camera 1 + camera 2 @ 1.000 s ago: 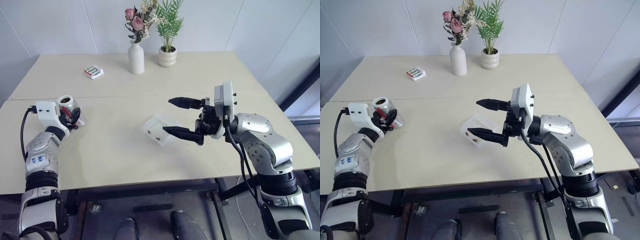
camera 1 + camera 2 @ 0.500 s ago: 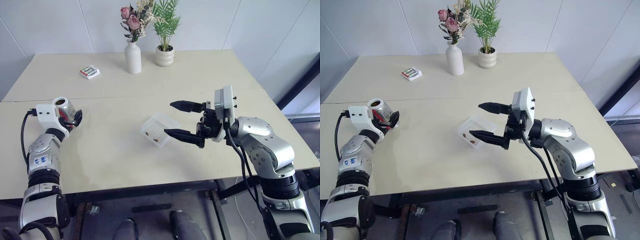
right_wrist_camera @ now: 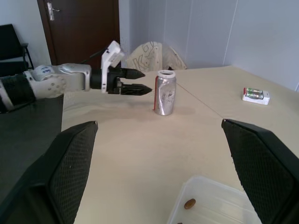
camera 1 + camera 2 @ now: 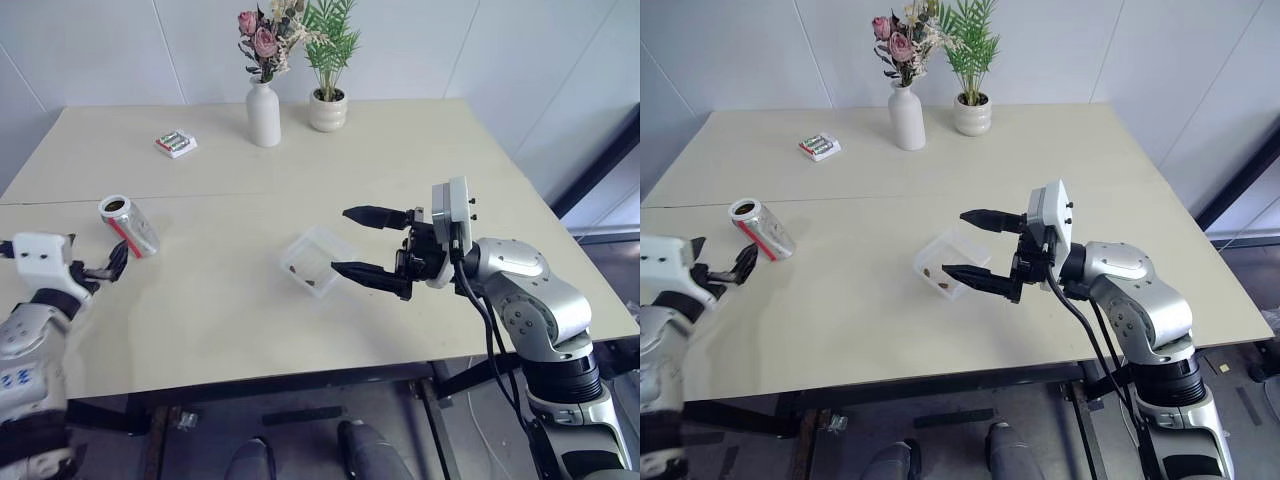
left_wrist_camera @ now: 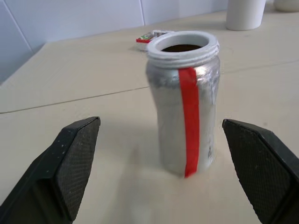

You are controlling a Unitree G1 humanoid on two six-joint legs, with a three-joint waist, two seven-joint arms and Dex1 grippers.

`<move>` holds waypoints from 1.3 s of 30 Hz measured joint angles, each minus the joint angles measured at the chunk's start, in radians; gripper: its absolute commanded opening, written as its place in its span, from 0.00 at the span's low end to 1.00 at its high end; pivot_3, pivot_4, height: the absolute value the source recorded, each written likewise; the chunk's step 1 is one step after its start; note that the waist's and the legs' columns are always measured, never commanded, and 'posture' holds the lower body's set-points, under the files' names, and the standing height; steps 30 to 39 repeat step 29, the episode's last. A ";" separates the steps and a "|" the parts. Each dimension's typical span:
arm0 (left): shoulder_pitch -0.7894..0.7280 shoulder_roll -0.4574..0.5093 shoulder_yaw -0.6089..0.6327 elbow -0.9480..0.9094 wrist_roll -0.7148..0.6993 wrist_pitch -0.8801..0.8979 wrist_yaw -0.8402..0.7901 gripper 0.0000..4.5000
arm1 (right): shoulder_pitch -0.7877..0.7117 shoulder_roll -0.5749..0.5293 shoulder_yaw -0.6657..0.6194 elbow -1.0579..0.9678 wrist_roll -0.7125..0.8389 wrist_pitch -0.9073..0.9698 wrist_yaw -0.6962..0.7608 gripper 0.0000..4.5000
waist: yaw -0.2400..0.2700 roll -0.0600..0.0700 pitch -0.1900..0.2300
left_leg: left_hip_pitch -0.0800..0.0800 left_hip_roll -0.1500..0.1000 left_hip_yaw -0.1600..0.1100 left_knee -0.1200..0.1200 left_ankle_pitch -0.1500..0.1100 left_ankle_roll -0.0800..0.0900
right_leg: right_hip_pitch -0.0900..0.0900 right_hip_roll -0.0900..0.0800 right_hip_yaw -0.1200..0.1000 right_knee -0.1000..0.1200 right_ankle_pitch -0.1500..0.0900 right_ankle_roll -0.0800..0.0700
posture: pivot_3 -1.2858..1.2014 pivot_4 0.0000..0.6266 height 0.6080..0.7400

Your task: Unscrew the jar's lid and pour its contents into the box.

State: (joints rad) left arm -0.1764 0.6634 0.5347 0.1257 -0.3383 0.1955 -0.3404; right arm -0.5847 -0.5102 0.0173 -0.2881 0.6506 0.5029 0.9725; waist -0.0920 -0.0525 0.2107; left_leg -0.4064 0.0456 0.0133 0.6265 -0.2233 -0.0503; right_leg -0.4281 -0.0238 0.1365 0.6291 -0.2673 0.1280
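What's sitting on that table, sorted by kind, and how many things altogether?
Jar, silver with a red stripe, lid off: 1
Clear box with a few brown bits: 1
White vase of flowers: 1
Potted plant: 1
Small packet: 1
Total: 5

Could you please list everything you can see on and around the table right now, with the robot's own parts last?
jar: one, silver with a red stripe, lid off, upright near the table's left edge, nothing holding it.
box: one, clear plastic, mid-table by the right gripper, a few brown bits inside.
packet: one, red, green and white, far left of the table.
vase: one, white, with pink flowers, at the far edge.
potted plant: one, green in a cream pot, beside the vase.
table: one, beige.
left gripper: black fingers, open, just short of the jar.
right gripper: black fingers, open, beside the box.
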 measured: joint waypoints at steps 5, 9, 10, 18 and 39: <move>0.176 0.017 0.040 -0.186 -0.026 0.036 -0.084 0.99 | 0.002 -0.032 -0.012 0.023 -0.002 -0.015 0.037 1.00 | 0.005 0.000 0.000 | 0.000 0.000 0.001 0.000 0.000 0.000 | 0.001 -0.001 0.000 -0.005 -0.007 -0.015 | 0.52 0.24 1.00; 0.266 0.088 -0.001 -0.332 -0.073 0.008 -0.295 0.99 | 0.032 -0.092 -0.045 0.022 -0.001 -0.032 0.091 1.00 | 0.009 -0.002 -0.001 | 0.000 0.000 0.002 -0.004 0.000 -0.001 | 0.002 -0.002 0.000 -0.010 -0.008 -0.017 | 0.52 0.24 1.00; 0.268 0.101 -0.012 -0.351 -0.086 0.005 -0.333 0.99 | 0.043 -0.105 -0.049 0.021 -0.001 -0.041 0.106 1.00 | 0.008 -0.002 -0.001 | 0.000 0.000 0.002 -0.005 0.000 -0.001 | 0.002 -0.002 0.000 -0.011 -0.008 -0.017 | 0.52 0.24 1.00; 0.196 0.149 -0.227 -0.434 -0.108 -0.077 -0.617 0.99 | 0.097 -0.188 -0.071 0.098 -0.063 -0.168 0.225 1.00 | 0.001 -0.002 -0.002 | 0.001 0.001 0.006 -0.012 -0.001 0.000 | -0.001 0.000 0.003 -0.013 -0.008 -0.017 | 0.52 0.24 1.00; 0.167 0.162 -0.204 -0.408 -0.161 -0.063 -0.689 0.99 | 0.215 -0.231 -0.109 0.059 -0.079 -0.178 0.201 1.00 | -0.003 -0.002 -0.002 | 0.002 0.001 0.007 -0.009 -0.001 0.000 | -0.002 0.001 0.005 -0.008 -0.008 -0.012 | 0.52 0.24 1.00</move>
